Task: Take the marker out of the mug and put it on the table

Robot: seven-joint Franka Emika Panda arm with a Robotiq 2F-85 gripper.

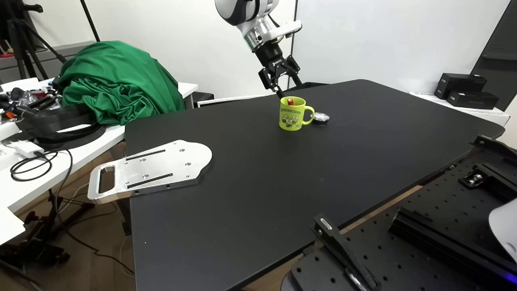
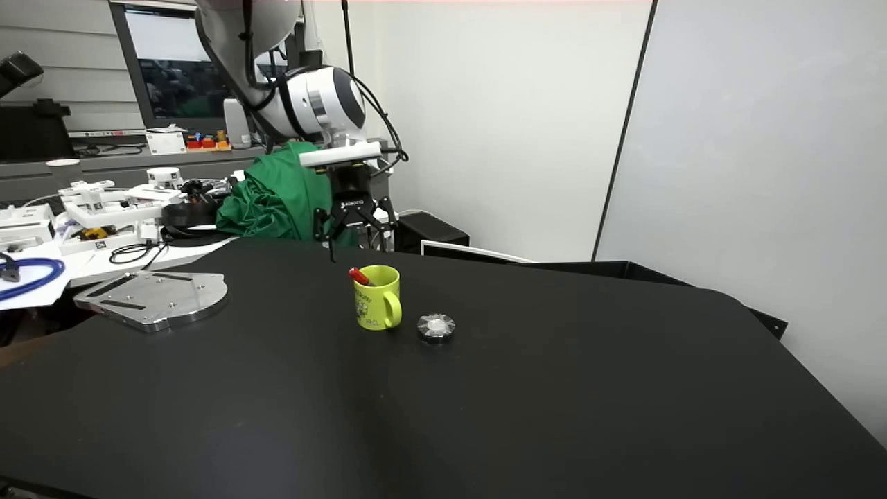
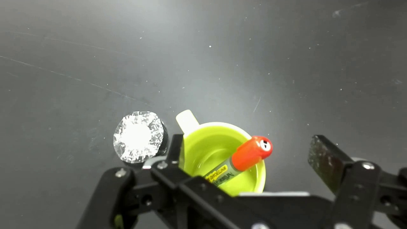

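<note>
A: The marker (image 3: 239,159), where did we find it?

B: In the mug (image 1: 291,115), leaning across the rim, red cap sticking out. In the wrist view we noted a yellow label on the grey barrel; the lower end was hidden from us.

A: And the mug?

B: Upright on the table (image 1: 242,198), nearer the edge along the white wall (image 2: 513,125) than the edge opposite. Handle on the same side as the disc (image 2: 436,327), a silver-topped black round that lay just beside, gap between.

A: What of the gripper (image 2: 357,251)?

B: Wide. From the wrist we saw its fingers (image 3: 329,163) well apart, cap in the space between them, one finger cutting across our view of the rim. In an exterior view we saw space between tips and mug.

A: Along the next edge?

B: The plate (image 1: 157,165), metal, lay across the edge facing the desk (image 1: 95,144), slotted end jutting past. Near the corner where that edge met the wall edge, we noted the cloth (image 1: 117,81), green, heaped.
</note>
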